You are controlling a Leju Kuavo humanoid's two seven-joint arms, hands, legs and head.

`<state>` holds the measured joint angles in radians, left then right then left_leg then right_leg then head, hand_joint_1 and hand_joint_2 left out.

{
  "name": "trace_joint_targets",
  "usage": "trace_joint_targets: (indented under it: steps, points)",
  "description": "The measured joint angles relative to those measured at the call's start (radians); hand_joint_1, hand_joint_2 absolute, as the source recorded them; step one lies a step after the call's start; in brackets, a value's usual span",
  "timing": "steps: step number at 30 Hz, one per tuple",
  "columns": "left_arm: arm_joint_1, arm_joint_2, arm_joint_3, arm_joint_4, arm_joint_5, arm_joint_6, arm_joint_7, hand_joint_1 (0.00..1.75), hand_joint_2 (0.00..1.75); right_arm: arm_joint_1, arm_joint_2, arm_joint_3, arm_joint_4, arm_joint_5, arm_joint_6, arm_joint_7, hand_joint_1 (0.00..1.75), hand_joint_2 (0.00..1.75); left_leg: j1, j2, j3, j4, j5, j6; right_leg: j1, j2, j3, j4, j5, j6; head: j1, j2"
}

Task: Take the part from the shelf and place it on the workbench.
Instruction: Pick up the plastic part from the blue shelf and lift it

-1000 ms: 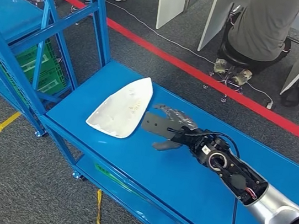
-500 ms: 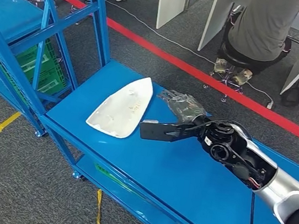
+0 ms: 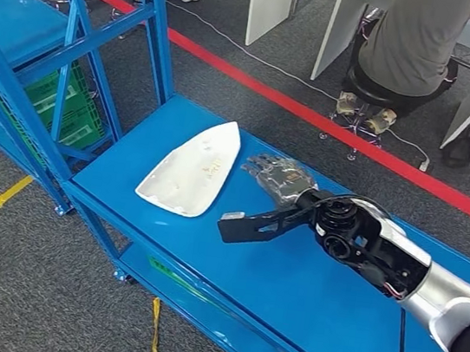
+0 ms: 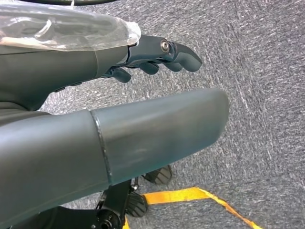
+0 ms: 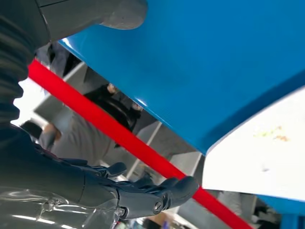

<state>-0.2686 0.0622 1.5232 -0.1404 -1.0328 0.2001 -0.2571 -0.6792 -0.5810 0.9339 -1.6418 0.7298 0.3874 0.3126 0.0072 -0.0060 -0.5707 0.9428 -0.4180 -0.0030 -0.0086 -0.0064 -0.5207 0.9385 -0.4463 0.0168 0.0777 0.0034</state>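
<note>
With its fingers (image 3: 272,174) spread apart beside the white part (image 3: 192,170), the right hand (image 3: 277,191) could nudge it off the tabletop's (image 3: 283,279) near edge.

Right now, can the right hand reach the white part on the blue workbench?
Probably yes. The right hand hangs open just beside the white part, apart from it, and nothing lies between them on the blue workbench.

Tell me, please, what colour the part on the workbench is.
White part, clearest in the head view.
</note>
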Motion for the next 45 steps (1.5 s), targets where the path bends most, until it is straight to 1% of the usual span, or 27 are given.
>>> trace_joint_targets:
  steps: [7, 13, 19, 23, 32, 35, 45]
  points:
    - [0.0, 0.0, 0.0, 0.0, -0.005, 0.003, 0.0, 0.0, 0.0, -0.008, 0.0, 0.041, 0.046, 0.116, -0.01, -0.07, 0.0, 1.75, 0.0, 0.0, 0.0, 0.0, 0.0, 0.0, 0.0, 0.0, 0.0, 0.0, 0.0, 0.0, 0.0, 0.0]
    - [-0.006, -0.001, 0.0, 0.0, -0.02, 0.006, 0.003, 0.0, 0.0, -0.021, 0.0, 0.087, 0.114, 0.318, -0.087, -0.132, 0.0, 1.75, 0.0, -0.001, 0.0, 0.0, 0.0, 0.0, 0.0, 0.0, 0.0, 0.0, 0.0, 0.0, 0.0, 0.0]
    - [-0.014, -0.005, 0.0, 0.0, -0.032, 0.009, 0.004, 0.0, 0.0, -0.03, 0.003, 0.126, 0.206, 0.452, -0.159, -0.169, 0.0, 1.75, 0.0, -0.001, 0.0, 0.0, 0.0, 0.0, 0.0, -0.001, 0.001, 0.0, 0.0, 0.0, 0.0, 0.0]
    - [-0.019, -0.007, 0.0, 0.0, -0.038, 0.009, 0.007, 0.0, 0.0, -0.035, 0.006, 0.14, 0.26, 0.488, -0.187, -0.176, 0.0, 1.75, 0.0, -0.001, 0.0, 0.0, 0.0, 0.0, 0.0, -0.001, 0.001, 0.0, 0.0, 0.0, 0.0, 0.0]
    - [-0.023, -0.009, 0.0, 0.0, -0.039, 0.009, 0.007, 0.0, 0.0, -0.04, 0.014, 0.16, 0.33, 0.494, -0.191, -0.178, 0.0, 1.75, 0.0, -0.001, 0.0, 0.0, 0.0, 0.0, 0.0, -0.001, 0.001, 0.0, 0.0, 0.0, 0.0, 0.0]
    - [-0.024, -0.009, 0.0, 0.0, -0.044, 0.009, 0.008, 0.0, 0.0, -0.043, 0.019, 0.165, 0.349, 0.521, -0.207, -0.177, 0.0, 1.75, 0.0, -0.001, 0.0, 0.0, 0.0, 0.0, 0.0, -0.001, 0.001, 0.0, 0.0, 0.0, 0.0, 0.0]
    - [-0.03, -0.014, 0.0, 0.0, -0.065, 0.015, 0.013, 0.0, 0.0, -0.053, 0.053, 0.149, 0.442, 0.698, -0.367, -0.164, 0.0, 1.75, 0.0, -0.002, 0.0, 0.0, 0.0, 0.0, 0.0, -0.001, 0.001, 0.0, 0.0, 0.0, 0.0, 0.0]
